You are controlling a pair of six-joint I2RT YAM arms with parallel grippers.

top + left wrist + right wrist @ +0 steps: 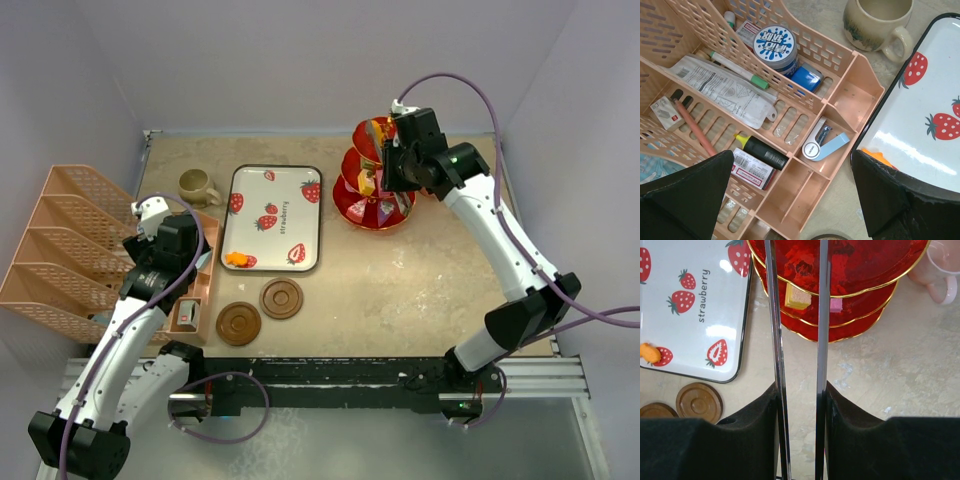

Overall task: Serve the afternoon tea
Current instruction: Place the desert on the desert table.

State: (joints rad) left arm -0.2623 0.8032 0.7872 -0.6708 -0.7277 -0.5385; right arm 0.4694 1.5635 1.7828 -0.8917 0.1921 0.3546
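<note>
The red three-tier stand (375,190) (860,270) stands at the back right with small sweets on its tiers, among them a tan cube (796,297) and a pink one (835,304). My right gripper (392,165) (800,395) is shut on the long metal tweezers (774,315), whose arms reach apart over the stand; their tips run out of view. An orange sweet (238,259) (649,353) lies on the strawberry tray (285,190). My left gripper (150,213) (791,162) hangs open over the peach organizer (850,95). Near it stands the olive mug (197,186) (877,22). The pink mug (940,270) sits to the right of the stand.
Two round brown coasters (281,298) (239,323) lie in front of the tray. The organizer (70,250) at the left holds stationery: a highlighter (762,150), a stapler (825,145), a round tin (775,47). Walls close in the back and both sides.
</note>
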